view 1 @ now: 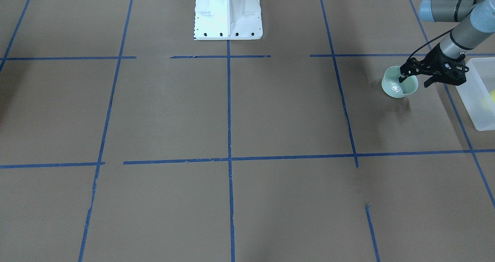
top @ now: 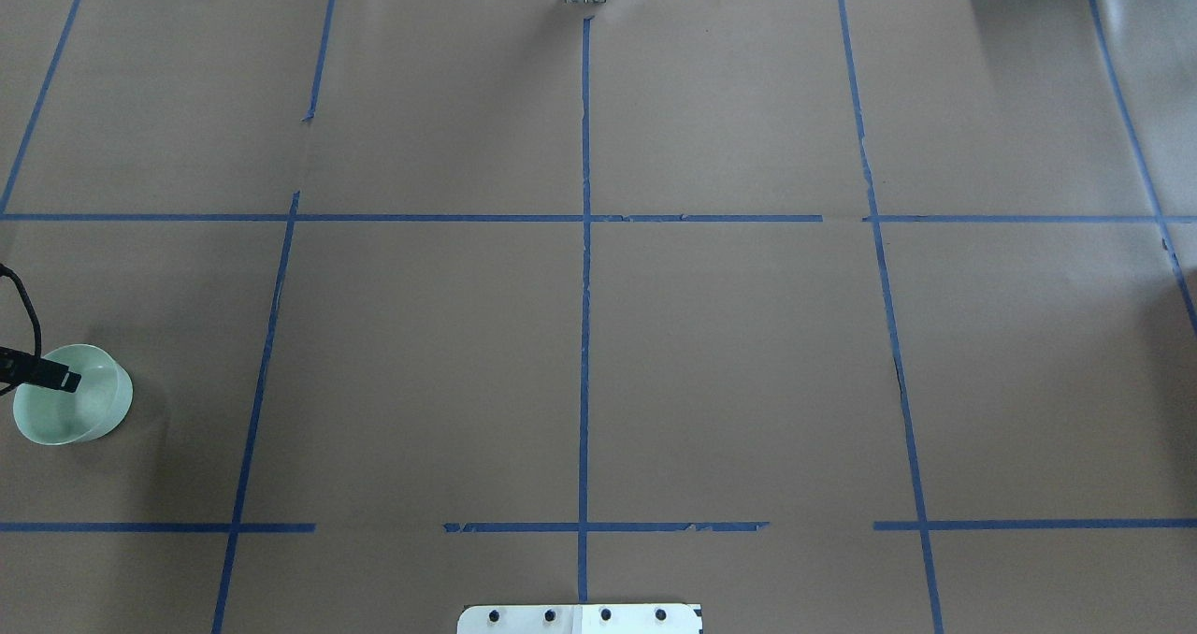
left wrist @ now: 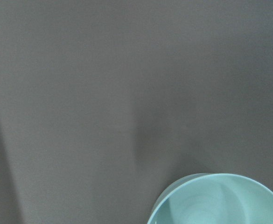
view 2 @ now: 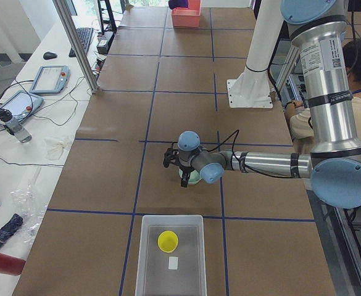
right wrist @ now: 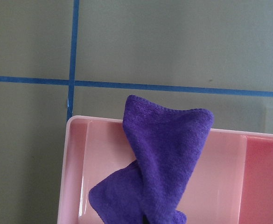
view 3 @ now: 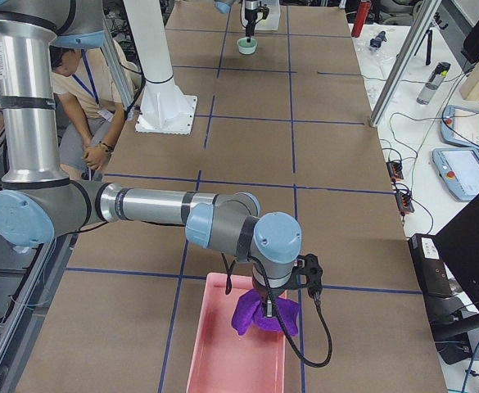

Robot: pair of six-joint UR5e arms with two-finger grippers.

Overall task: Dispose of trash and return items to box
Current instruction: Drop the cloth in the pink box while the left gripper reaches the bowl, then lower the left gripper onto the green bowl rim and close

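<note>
The mint-green bowl (view 1: 398, 87) stands on the brown table near the robot's left end and also shows in the overhead view (top: 79, 410) and the left wrist view (left wrist: 220, 200). My left gripper (view 1: 415, 81) is open over it, with one fingertip (top: 64, 380) inside the bowl and the other outside the rim. The frosted box (view 1: 477, 99) sits just beyond it and holds the yellow cup (view 2: 168, 240). My right gripper (view 3: 269, 309) hangs over a pink tray (view 3: 223, 360) at the purple cloth (right wrist: 164, 158). It is shut on the cloth.
The white robot base (view 1: 228, 14) stands at the table's back middle. A seated operator (view 3: 83, 106) is behind the robot. Blue tape lines grid the brown table. A small white slip (view 2: 173, 263) lies in the box beside the cup.
</note>
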